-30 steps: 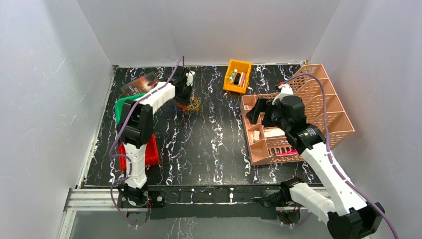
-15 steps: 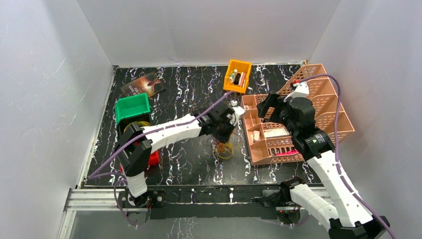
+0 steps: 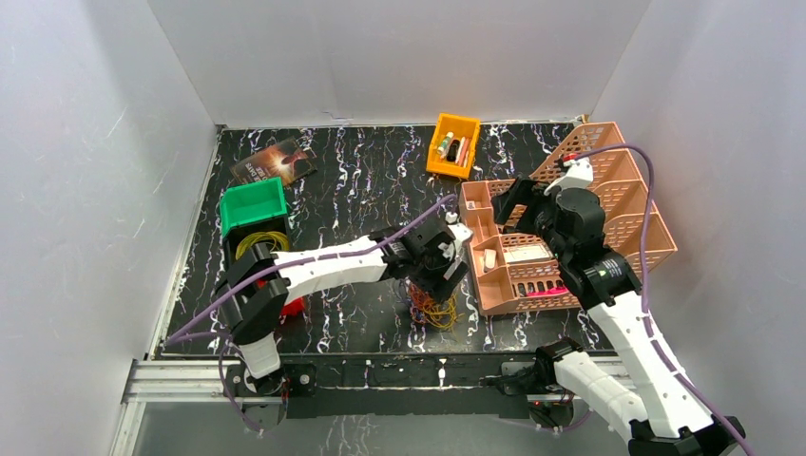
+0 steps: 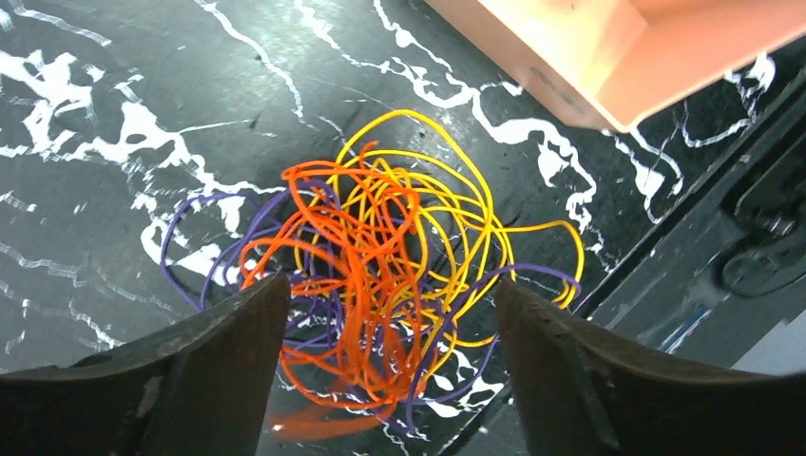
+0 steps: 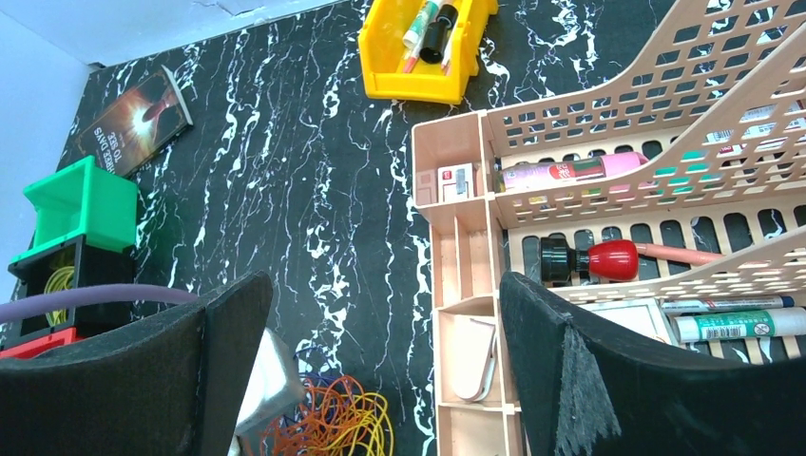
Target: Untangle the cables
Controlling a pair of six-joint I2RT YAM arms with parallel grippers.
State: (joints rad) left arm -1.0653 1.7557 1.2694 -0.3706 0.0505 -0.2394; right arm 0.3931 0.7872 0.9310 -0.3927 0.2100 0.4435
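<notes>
Top external: cables (image 3: 432, 309) on white-veined black table (image 3: 352, 190) beneath wide left pincer (image 4: 390, 290) (right pincer (image 5: 385, 285) wide too).

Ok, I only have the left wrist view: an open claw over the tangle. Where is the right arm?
Observer: The right claw hovers open and empty over the left part of the pink organizer, apart from the cables.
Reviewer: That's the pink corner I see?
Observer: Yes. It is a compartmented tray holding pens and a red-capped item.
Reviewer: Any wire elsewhere?
Observer: Yellow loops, seemingly wire, sit in a black bin under the green bin at the left side.
</notes>
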